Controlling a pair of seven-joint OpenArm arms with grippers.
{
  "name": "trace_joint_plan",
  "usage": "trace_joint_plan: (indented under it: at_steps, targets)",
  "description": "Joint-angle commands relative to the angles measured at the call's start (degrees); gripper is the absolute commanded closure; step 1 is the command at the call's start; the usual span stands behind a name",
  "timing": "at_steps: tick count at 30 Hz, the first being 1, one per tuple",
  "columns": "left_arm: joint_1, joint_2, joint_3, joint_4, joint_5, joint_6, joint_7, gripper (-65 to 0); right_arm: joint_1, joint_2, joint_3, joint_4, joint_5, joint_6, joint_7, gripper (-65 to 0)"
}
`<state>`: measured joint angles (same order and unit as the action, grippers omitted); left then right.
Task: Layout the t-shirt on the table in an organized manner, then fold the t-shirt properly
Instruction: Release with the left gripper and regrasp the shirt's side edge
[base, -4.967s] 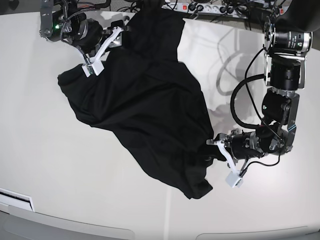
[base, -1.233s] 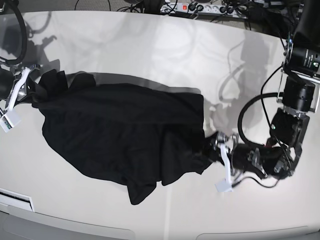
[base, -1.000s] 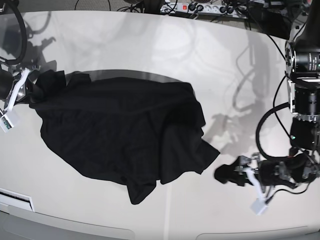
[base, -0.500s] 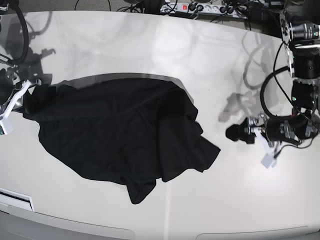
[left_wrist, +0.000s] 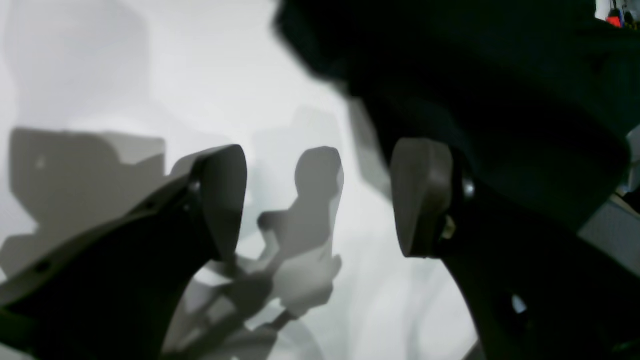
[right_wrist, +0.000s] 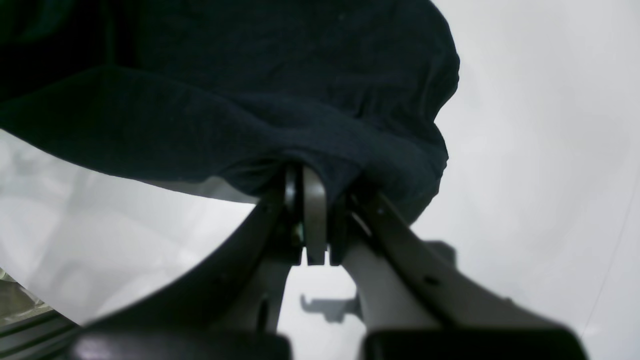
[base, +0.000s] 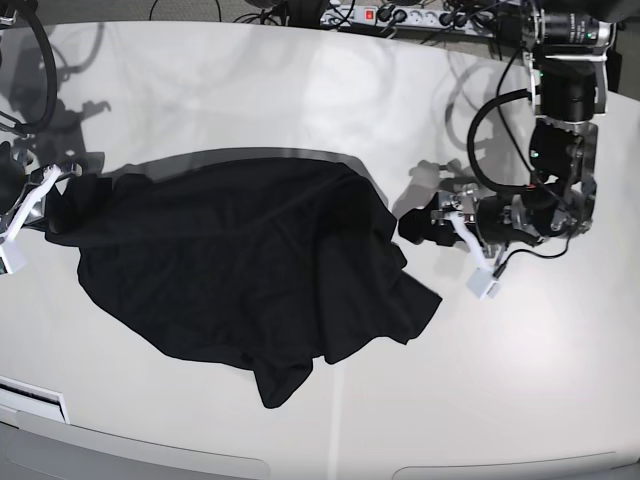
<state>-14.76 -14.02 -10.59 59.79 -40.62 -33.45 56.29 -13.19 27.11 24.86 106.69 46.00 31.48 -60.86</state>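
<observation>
**A:** Where does the job stand?

**B:** Early. The t-shirt (base: 240, 265) lies on the worktop (base: 300, 90) in a rumpled heap, edges curled, a flap trailing toward the near edge. No sleeves or collar laid out that I can make out, and no fold made. By my reckoning the whole spreading is left, then the folding.

**A:** Your right jaws?

**B:** My right gripper (right_wrist: 314, 220) is pinched tight on a bunched edge of the cloth at the shirt's far left end in the base view. From the wrist, the fabric drapes up and away from the closed tips.

**A:** And the left?

**B:** My left gripper (left_wrist: 320, 200) gapes wide and holds nothing. It hovers just beside the shirt's right edge; in the wrist view the dark cloth sits behind the right-hand pad (left_wrist: 417, 192), with bare worktop between the jaws.
</observation>
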Motion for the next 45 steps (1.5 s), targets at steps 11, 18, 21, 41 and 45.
trace_joint_plan:
  at_steps: [11, 18, 21, 41, 45]
  targets:
    - [-1.4, 3.4, 4.9, 0.8, 11.7, 2.6, -10.2, -45.6, 0.7, 1.1, 0.5, 0.8, 0.7, 0.0, 1.1, 0.0]
    - [-1.5, 3.4, 10.1, 0.8, 16.8, 10.7, -12.9, -26.8, 0.7, 1.1, 0.5, 0.8, 0.6, 0.0, 1.1, 0.0]
    - [-2.4, 3.2, 10.0, 0.9, 16.7, 10.7, -10.9, 0.0, 0.7, 1.1, 0.5, 0.8, 0.6, 0.0, 1.1, 0.0]
    - [-7.3, -1.6, 5.9, 12.7, 2.7, -0.7, 5.0, 0.0, 0.7, 1.2, 0.5, 0.8, 0.5, 1.5, 1.3, 0.0]
    - [-2.6, -1.7, 9.6, 12.5, 5.2, -5.0, 0.4, -21.6, 0.7, 1.1, 0.5, 0.8, 0.5, 1.5, 1.3, 0.0]
